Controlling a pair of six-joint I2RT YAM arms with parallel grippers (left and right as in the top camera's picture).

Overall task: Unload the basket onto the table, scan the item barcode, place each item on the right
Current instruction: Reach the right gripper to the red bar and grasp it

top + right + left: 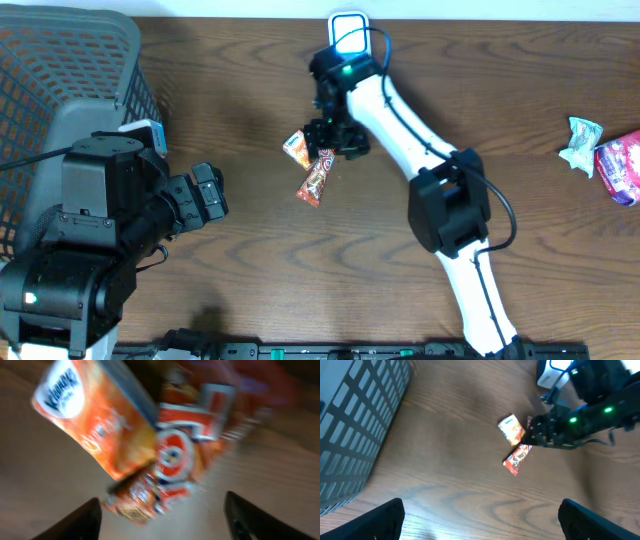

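The right gripper [335, 138] hangs just on the robot's side of the white scanner [348, 28], its jaws spread. In the wrist view its two dark fingers [82, 520] stand well apart, with two snack packets in the space ahead of them. That view is too blurred to show whether either finger touches a packet. The orange packet [297, 148] and the red packet [314, 178] lie on the wooden table [250, 260], touching or overlapping at one end, a little farther from the scanner than the gripper. Far left of the scanner, the left gripper [208, 195] hovers with jaws wide and holds nothing, beside the grey mesh basket [60, 60]. Far right of the scanner lie a green-white wrapper [580, 145] and a pink packet [622, 165].
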